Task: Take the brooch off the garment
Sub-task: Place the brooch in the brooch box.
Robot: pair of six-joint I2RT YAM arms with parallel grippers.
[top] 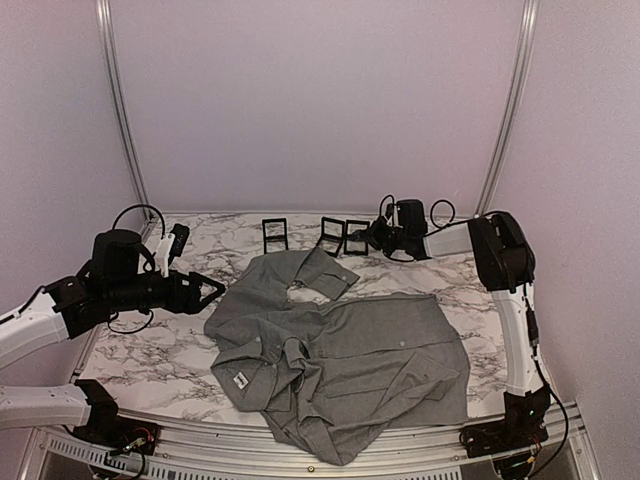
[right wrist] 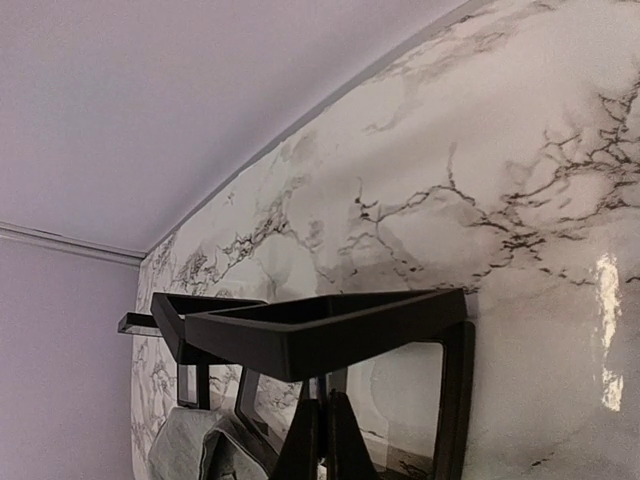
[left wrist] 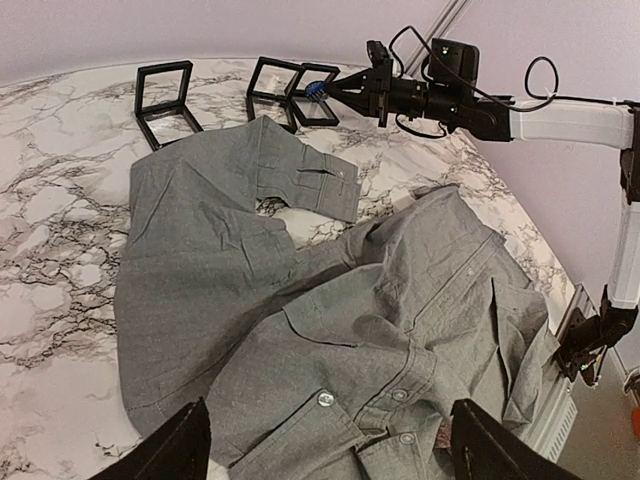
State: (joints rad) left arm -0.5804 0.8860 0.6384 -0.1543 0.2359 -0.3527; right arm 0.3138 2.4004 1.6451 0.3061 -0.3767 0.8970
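Shirt (top: 340,350) of grey cloth lies crumpled across the middle of a marble table (top: 140,350), with one sleeve folded toward the back. Beyond the shirt, along the back of the table, three small black frames (top: 333,235) stand in a row.

The right gripper (top: 372,237) reaches to the frames behind the shirt's folded sleeve. Its fingers are drawn close together. In the left wrist view a small blue thing, which I take to be the brooch (left wrist: 316,88), sits right at their tip and looks pinched between them. It is well apart from the shirt and not on the cloth. The right wrist view does not show it, as a frame's bar crosses in front of the fingertips.

The left gripper (top: 212,290) hovers just beside the shirt's left edge. Its fingers (left wrist: 185,445) are spread wide and hold nothing.

The brooch looks tiny, light and rigid, and it likely has a pin at its back. That would make it easy to drop or twist, so a fingertip pinch across its edges suits it. The shirt is soft and limp and would rise with any tug on something pinned to it, so it calls for a second hold on the cloth.
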